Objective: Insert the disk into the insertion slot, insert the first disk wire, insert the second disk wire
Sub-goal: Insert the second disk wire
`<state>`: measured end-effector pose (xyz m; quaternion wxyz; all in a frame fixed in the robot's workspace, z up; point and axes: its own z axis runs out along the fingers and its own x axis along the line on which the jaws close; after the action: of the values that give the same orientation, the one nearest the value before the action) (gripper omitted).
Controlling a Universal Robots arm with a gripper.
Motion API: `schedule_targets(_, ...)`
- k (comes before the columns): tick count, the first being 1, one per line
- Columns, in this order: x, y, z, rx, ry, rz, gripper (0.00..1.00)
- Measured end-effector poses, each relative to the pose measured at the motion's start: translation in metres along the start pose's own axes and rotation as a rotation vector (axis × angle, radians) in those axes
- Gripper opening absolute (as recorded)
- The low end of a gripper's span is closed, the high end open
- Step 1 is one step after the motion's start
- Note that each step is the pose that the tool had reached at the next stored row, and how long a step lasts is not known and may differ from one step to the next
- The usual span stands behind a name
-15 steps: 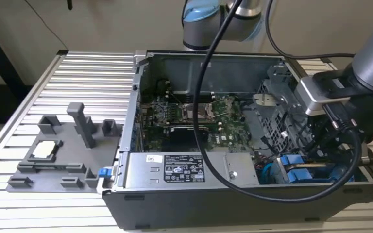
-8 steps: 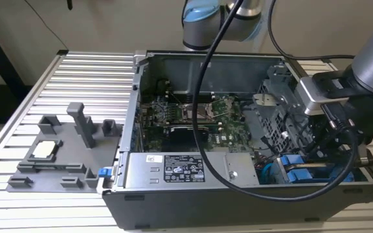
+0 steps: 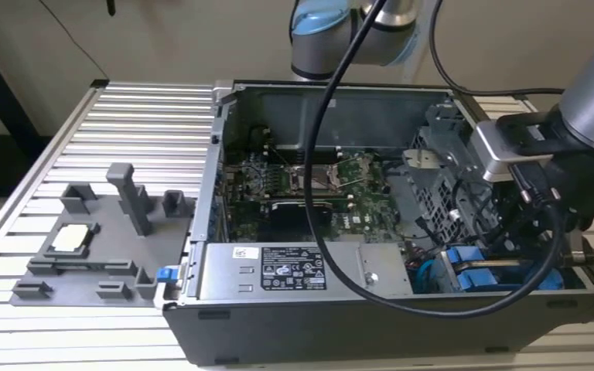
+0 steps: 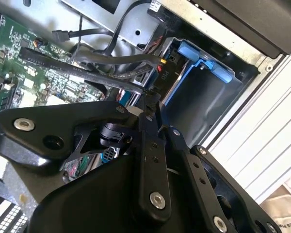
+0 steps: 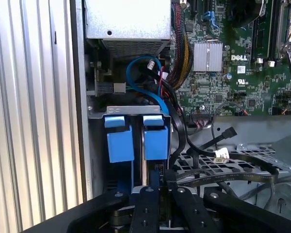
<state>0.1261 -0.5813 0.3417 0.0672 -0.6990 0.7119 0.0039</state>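
Grey metal makes up the computer case (image 3: 380, 332). It lies open on its side so I can reach in. At its corner, the insertion slot (image 5: 136, 110) already has the disk (image 5: 155, 143) in it, blue end out. My gripper (image 4: 149, 101) sits just beside the disk. The fingers are pinched almost together, I think on the end of a flat black disk wire (image 4: 87, 70), held close to where it belongs. Below is a silver ribbed table (image 3: 142, 131), and behind it a pale wall (image 3: 173, 39).

A plain beige wall (image 3: 173, 39) stands behind the ribbed aluminium table (image 3: 142, 124).
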Motion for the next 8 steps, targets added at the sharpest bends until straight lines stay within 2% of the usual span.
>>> schedule_targets(8, -0.0022, 0.0002, 0.0016, 0.0, -0.0001, 0.0, 0.16)
